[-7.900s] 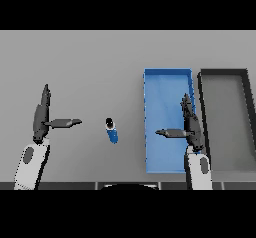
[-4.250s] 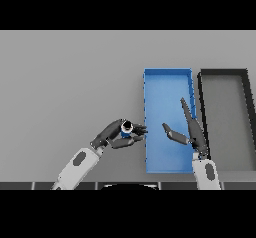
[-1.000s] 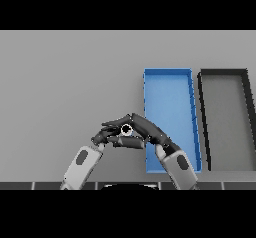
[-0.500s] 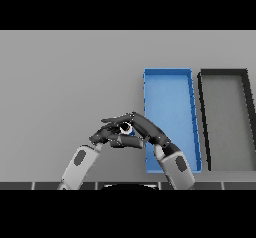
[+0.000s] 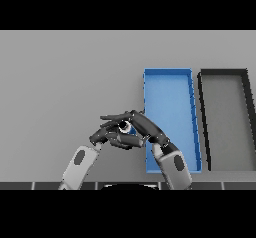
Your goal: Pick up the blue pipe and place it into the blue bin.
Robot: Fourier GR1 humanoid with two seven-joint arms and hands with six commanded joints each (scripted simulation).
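Dark fingers from both hands are bunched up together just left of the blue bin (image 5: 169, 94), with the blue pipe (image 5: 127, 128) caught in the middle. Only a small bit of the pipe shows, a pale round end with some blue around it, peeking out between the fingers. Left hand (image 5: 107, 136) comes in from the lower left and its fingers are curled round the pipe from below and the side, so it's got a proper grip on it. Right hand (image 5: 146, 127) comes up from the lower edge and reaches across to the left, fingers laid over the top of the pipe and touching the left hand; can't really tell if it's gripping or just resting there. The pipe is up off the grey table (image 5: 60, 82), near the middle of the bin's left side but not over it. Black bin (image 5: 224, 122) sits just right of the blue one, side by side
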